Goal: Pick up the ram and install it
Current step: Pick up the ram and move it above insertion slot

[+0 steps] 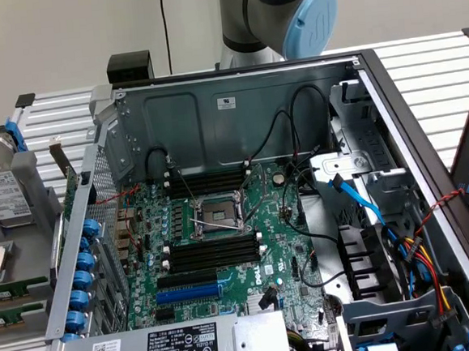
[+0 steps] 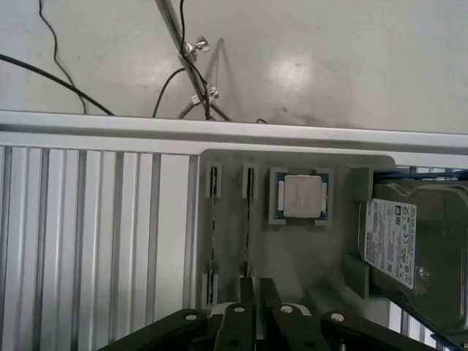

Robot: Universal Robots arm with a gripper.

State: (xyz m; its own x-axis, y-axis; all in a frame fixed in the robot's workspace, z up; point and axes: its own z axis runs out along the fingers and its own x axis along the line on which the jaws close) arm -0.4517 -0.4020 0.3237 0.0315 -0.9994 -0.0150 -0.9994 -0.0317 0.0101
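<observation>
The gripper (image 2: 257, 281) hangs over the grey tray (image 2: 292, 263), its fingers slightly apart with nothing visible between them. Their tips sit right at one end of the ram (image 2: 248, 219), which stands on edge in its groove. A second stick (image 2: 213, 219) lies just beside it, and on the ram's other side are the CPU (image 2: 301, 197) and then the drive (image 2: 391, 241).

We judge the pick has not yet begun. To do it well, we would:
- spread the fingers before going down
- centre them along the ram's length
- close across its thin faces
- lift straight out of the groove, staying clear of the second stick and the CPU

The wrist view gives us the fine alignment of gripper and ram. The exterior view gives the wider layout. The tray (image 1: 28, 240) sits at the exterior view's left of the open case (image 1: 237, 102). The motherboard (image 1: 224, 249) lies inside the case, with its long black slots (image 1: 212, 250) near the socket. The arm (image 1: 286, 9) stands at the far side.
</observation>
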